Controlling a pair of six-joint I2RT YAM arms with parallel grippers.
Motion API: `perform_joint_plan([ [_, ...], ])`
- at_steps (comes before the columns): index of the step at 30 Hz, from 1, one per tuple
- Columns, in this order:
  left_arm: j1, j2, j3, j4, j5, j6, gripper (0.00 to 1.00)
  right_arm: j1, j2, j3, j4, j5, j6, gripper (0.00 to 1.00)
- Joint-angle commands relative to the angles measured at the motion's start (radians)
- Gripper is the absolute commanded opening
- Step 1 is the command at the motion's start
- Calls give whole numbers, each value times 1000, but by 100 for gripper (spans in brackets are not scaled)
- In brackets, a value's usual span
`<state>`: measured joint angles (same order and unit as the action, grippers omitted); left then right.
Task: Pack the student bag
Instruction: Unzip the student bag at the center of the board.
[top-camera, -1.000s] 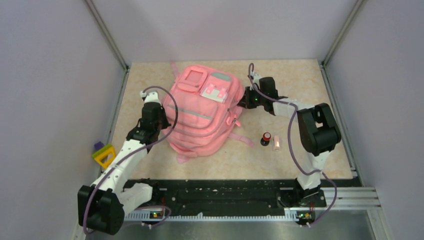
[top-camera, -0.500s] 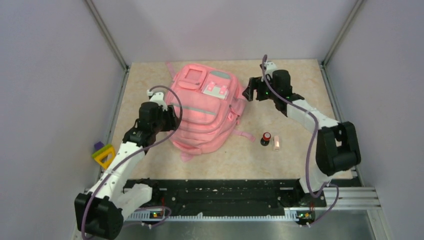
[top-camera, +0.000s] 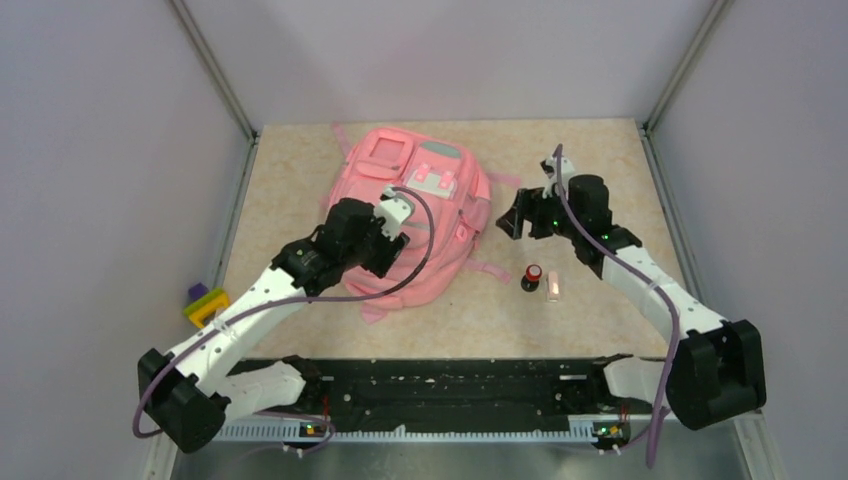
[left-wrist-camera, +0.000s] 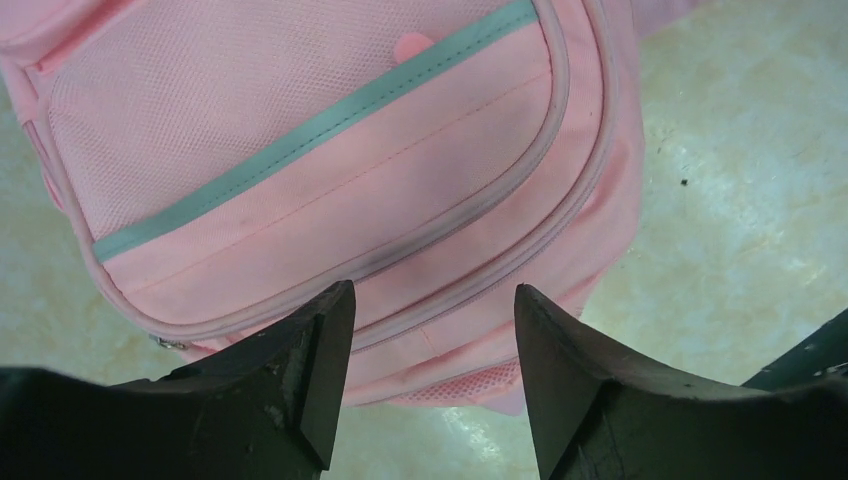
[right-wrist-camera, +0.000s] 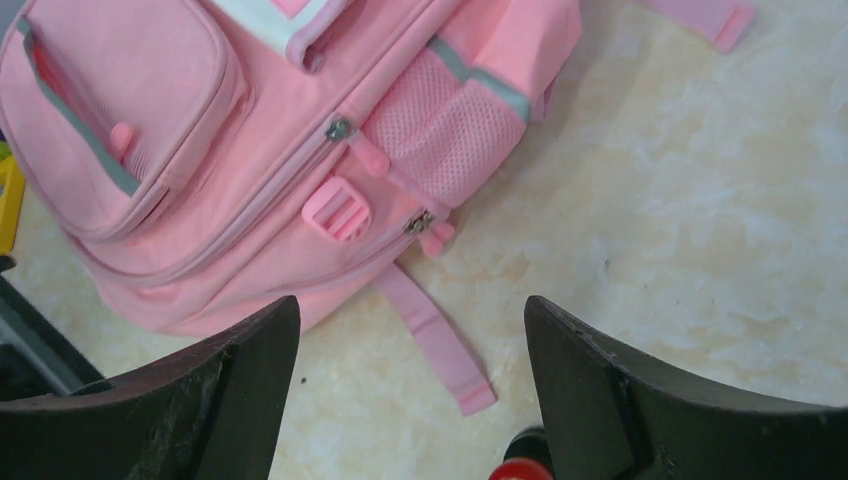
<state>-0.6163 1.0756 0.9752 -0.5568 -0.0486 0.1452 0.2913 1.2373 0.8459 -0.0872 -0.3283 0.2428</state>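
The student bag (top-camera: 445, 200), a large pink backpack with grey-green stripes, lies flat on the table's middle back. My left gripper (top-camera: 398, 232) hovers above its lower front pocket. In the left wrist view the left gripper (left-wrist-camera: 432, 300) is open and holds nothing, with the student bag (left-wrist-camera: 330, 150) beneath it. My right gripper (top-camera: 512, 216) hangs beside the bag's right side, open and empty. In the right wrist view the right gripper (right-wrist-camera: 412, 310) is over bare table, near the student bag (right-wrist-camera: 200, 150) and a loose pink strap (right-wrist-camera: 440, 345).
A small black item with a red cap (top-camera: 532, 275) and a pale pink block (top-camera: 552, 288) stand right of the bag. The red cap (right-wrist-camera: 525, 468) shows by my right finger. A yellow, green and purple toy (top-camera: 207, 305) lies against the left wall. Walls enclose the table.
Both grippers were shut at the bag's sides and have opened. The left arm has swung right over the bag's front. The right arm has drawn back from the bag's right side.
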Motion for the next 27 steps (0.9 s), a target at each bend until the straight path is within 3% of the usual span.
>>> perform_joint_plan([
  [1, -19, 20, -19, 11, -10, 203, 65, -2, -115, -50, -40, -58, 49, 81],
  [12, -22, 50, -43, 159, -212, 271, 63, -3, -261, -160, -106, -73, 40, 81],
  [20, -23, 58, -44, 242, -275, 281, 59, -2, -297, -217, -164, -71, 20, 81],
  [23, -23, 65, -46, 238, -233, 272, 59, -3, -326, -233, -188, -71, 20, 81],
  [27, -22, 81, -65, 255, -242, 264, 60, -3, -363, -246, -237, 3, 37, 80],
])
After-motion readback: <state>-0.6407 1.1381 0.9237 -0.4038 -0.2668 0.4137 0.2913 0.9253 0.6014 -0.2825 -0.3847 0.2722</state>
